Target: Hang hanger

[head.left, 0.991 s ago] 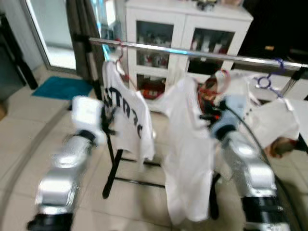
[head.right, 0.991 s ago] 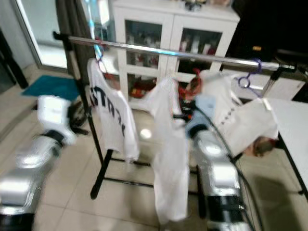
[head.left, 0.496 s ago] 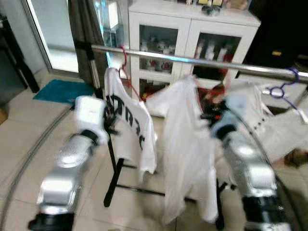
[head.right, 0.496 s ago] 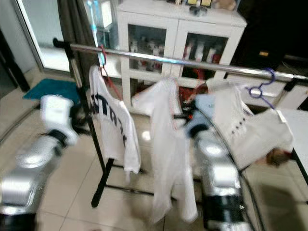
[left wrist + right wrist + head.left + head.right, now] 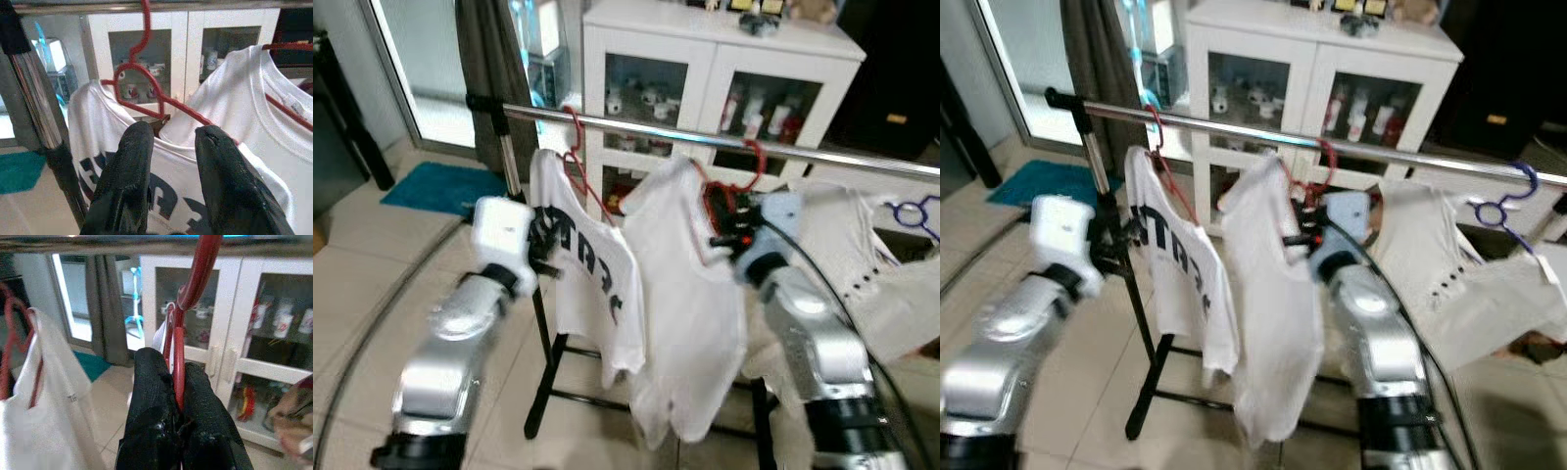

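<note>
A silver rail [image 5: 646,125] runs across a black rack. My right gripper [image 5: 174,369] is shut on the neck of a red hanger [image 5: 193,279] that carries a plain white shirt [image 5: 685,294]. The hanger's hook [image 5: 756,155] reaches up to the rail; whether it rests over it I cannot tell. To the left a printed white T-shirt [image 5: 592,274] hangs from the rail on another red hanger [image 5: 142,73]. My left gripper [image 5: 173,132] is open, its fingers close in front of that shirt's collar.
A white buttoned shirt [image 5: 862,264] on a purple hanger [image 5: 913,211] hangs at the right end. A white glass-door cabinet [image 5: 705,59] stands behind the rack. The rack's black post and foot [image 5: 543,343] stand near my left arm. A teal mat [image 5: 440,184] lies by the door.
The view has shifted. My right gripper has moved the red hanger a short way, at about the same height. My left gripper has come closer to the printed shirt.
</note>
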Robot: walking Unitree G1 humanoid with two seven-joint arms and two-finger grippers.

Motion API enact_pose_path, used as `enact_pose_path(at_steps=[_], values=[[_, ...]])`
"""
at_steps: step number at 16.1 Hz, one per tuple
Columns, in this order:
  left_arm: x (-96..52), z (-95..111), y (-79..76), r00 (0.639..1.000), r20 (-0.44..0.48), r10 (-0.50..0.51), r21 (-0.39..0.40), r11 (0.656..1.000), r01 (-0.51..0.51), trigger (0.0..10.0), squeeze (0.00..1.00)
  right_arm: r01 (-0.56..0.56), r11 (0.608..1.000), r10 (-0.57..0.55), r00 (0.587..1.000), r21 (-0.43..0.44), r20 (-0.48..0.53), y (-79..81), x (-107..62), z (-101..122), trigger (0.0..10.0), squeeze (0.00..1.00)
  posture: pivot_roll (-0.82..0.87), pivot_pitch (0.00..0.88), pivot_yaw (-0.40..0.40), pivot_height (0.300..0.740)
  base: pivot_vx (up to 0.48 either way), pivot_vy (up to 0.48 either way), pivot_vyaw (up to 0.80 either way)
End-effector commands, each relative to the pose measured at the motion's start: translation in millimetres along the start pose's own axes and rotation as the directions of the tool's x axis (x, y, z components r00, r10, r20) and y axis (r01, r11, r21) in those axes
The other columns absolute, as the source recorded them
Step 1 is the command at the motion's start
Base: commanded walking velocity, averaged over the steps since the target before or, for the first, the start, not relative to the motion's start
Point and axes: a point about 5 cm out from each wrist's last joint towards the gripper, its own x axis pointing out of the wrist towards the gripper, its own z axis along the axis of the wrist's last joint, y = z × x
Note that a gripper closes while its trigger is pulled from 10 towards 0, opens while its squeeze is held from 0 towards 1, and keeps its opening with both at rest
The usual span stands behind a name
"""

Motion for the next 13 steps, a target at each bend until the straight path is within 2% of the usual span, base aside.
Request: enact_pose_path(at_steps=[1,4,9,10,13], values=[[-0.7,3,6.2,1.0,0.005,0.016,0.015,1.0,-0.016,10.0,0.0,-0.047,0.998,0.047,0.999,-0.031,0.011,10.0,2.2,4,10.0,0.0,0.02,0.0,-0.061,0.71,0.3,0.0,0.0],[-0.8,2,6.6,1.0,-0.015,0.017,-0.001,1.0,-0.017,10.0,0.0,-0.062,0.997,0.064,0.996,-0.035,0.062,12.8,0.5,7,10.0,0.0,0.02,0.0,-0.056,0.71,0.0,0.0,0.0],[-2.3,1,3.5,0.999,-0.024,-0.026,0.028,0.999,0.027,10.0,0.0,-0.016,0.999,0.02,0.996,-0.046,0.082,6.9,2.5,12,10.0,0.0,0.02,0.0,-0.054,0.71,0.0,0.0,0.0],[-3.0,0,2.2,0.999,-0.03,-0.035,0.035,0.999,0.036,10.0,0.0,-0.018,0.997,0.024,0.996,-0.07,0.088,5.9,3.6,14,10.0,0.0,0.02,0.0,-0.056,0.71,0.0,0.0,0.0],[-6.2,-1,3.6,0.997,-0.041,-0.065,0.073,0.995,0.067,10.0,0.0,-0.029,0.997,0.035,0.995,-0.066,0.095,5.8,11.2,20,10.0,0.0,0.02,0.0,-0.057,0.71,0.0,0.0,0.0]])
